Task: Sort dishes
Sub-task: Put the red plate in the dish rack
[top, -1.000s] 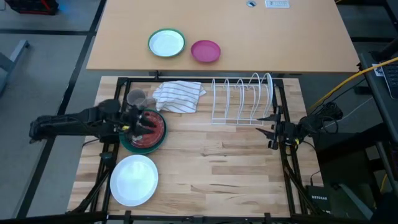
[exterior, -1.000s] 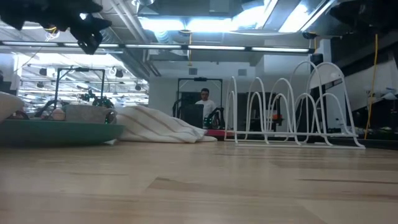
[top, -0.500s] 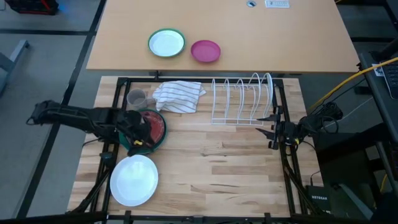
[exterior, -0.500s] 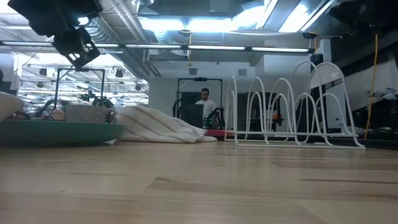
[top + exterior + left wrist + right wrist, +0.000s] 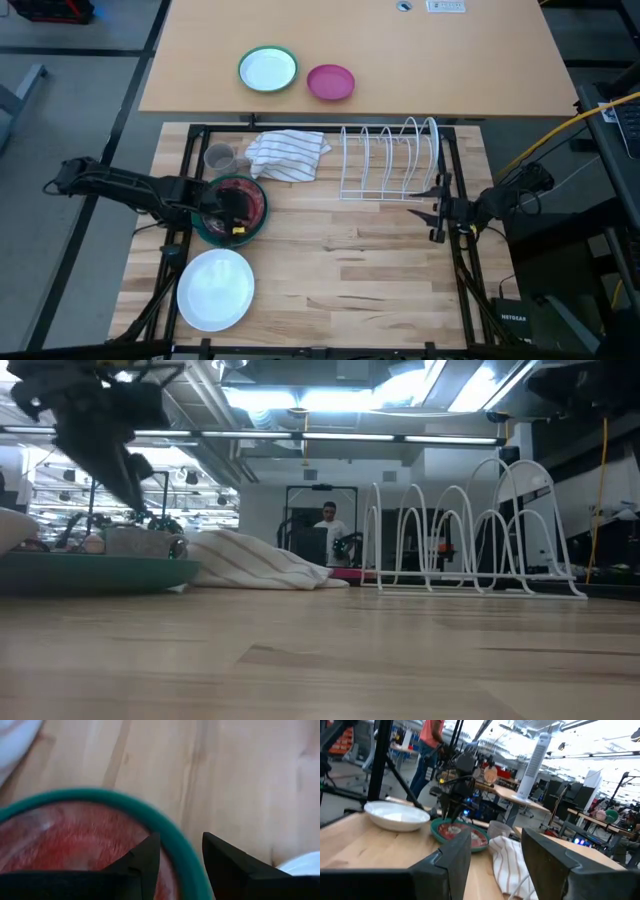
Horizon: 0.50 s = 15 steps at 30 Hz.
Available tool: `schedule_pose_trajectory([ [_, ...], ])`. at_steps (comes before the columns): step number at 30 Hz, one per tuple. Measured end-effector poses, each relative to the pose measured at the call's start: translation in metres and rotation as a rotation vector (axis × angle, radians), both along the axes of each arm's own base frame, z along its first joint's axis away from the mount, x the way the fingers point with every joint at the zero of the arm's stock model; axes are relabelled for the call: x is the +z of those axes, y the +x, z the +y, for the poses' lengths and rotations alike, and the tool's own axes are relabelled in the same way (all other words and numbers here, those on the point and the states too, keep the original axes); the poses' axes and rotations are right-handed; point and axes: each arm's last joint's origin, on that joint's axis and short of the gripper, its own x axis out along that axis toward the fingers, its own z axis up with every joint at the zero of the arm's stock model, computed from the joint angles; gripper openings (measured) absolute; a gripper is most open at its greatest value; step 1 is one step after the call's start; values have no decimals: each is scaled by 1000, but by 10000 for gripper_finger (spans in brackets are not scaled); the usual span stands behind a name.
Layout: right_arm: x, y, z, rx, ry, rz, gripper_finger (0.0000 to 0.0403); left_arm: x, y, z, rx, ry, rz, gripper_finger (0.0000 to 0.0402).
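Observation:
A red-brown glossy plate (image 5: 240, 200) lies inside a dark green plate (image 5: 205, 232) at the table's left. My left gripper (image 5: 234, 212) hangs above this stack, open and slanting down. In the left wrist view its fingers (image 5: 147, 862) stand on either side of the green plate's rim (image 5: 175, 837), one over the red-brown plate (image 5: 75, 835), one over bare wood. In the low view the left gripper (image 5: 135, 500) is clear above the green plate (image 5: 95, 572). A white plate (image 5: 215, 288) rests flat near the front left corner. My right gripper (image 5: 437, 212) waits open at the table's right edge.
A white wire dish rack (image 5: 390, 160) stands at the back right. A striped towel (image 5: 288, 155) and a grey cup (image 5: 218, 158) lie behind the stacked plates. On the far table sit a small green-rimmed plate (image 5: 268, 70) and a pink bowl (image 5: 330, 82). A person (image 5: 328, 520) stands far off.
My left gripper has tipped from nearly level to slanting steeply down and has sunk toward the stacked plates, drifting a little toward the table's near edge. Its fingers have stayed apart. The plates have not moved.

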Motion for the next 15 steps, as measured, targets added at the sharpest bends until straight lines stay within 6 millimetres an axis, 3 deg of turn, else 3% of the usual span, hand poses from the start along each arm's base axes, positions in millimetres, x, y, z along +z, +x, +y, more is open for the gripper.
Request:
schedule_pose_trajectory([
  [15, -16, 20, 12, -13, -44, 173, 179, -31, 11, -13, 72, -38, 234, 137],
])
